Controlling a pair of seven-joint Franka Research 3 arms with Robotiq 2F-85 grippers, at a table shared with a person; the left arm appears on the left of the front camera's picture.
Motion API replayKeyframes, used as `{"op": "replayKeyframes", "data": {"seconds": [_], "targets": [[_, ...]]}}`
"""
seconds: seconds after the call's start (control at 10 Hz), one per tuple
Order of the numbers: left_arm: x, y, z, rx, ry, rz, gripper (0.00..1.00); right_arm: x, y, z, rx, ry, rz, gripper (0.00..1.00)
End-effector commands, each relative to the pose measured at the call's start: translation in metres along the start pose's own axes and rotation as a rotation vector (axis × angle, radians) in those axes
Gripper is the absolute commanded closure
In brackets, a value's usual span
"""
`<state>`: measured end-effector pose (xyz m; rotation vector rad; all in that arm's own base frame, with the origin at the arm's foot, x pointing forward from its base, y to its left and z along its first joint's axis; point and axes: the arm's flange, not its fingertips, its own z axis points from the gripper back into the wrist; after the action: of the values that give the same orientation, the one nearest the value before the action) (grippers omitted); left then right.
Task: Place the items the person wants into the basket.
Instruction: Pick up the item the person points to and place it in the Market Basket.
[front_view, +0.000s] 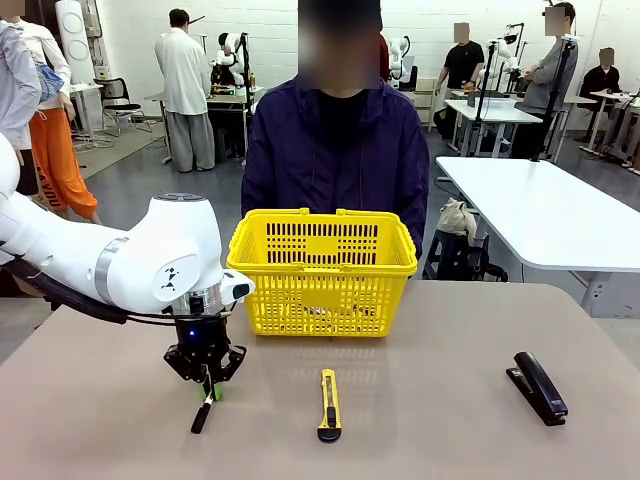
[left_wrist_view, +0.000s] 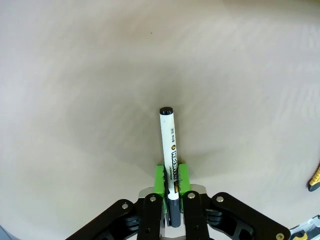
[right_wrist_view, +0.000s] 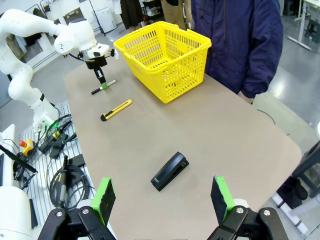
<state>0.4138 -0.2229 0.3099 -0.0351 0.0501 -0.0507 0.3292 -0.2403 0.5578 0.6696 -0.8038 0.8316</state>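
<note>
Nearest you, the beige bench (front_view: 430, 420) lies smooth and matte, with bare room around the yellow-and-black utility knife (front_view: 329, 404) at the middle and the black stapler (front_view: 540, 387) toward the right edge. Your left end effector (front_view: 210, 389) is clamped on the black marker (left_wrist_view: 169, 150), whose white band carries print; the marker lies flat along the bench. Your right end effector (right_wrist_view: 162, 200) stands wide, holding nothing. Farther off sits the yellow basket (front_view: 322, 268), the person (front_view: 338, 150) just behind it.

White arm (front_view: 150, 255) with grey joint ring; black hand (front_view: 207, 388) with green pads.
</note>
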Motion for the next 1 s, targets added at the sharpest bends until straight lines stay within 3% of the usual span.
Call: {"op": "replayKeyframes", "data": {"seconds": [0.0, 0.3, 0.9], "targets": [[0.0, -0.002, -0.006, -0.01, 0.018, -0.014, 1.0, 0.0, -0.001, -0.001, 0.003, -0.037, 0.019, 0.0], [-0.007, 0.001, 0.019, -0.004, 0.005, -0.022, 1.0, 0.0, -0.001, -0.001, 0.003, -0.037, 0.019, 0.0], [-0.07, 0.016, 0.208, -0.011, -0.163, -0.101, 1.0, 0.0, -0.001, -0.001, 0.003, -0.037, 0.019, 0.0]]}}
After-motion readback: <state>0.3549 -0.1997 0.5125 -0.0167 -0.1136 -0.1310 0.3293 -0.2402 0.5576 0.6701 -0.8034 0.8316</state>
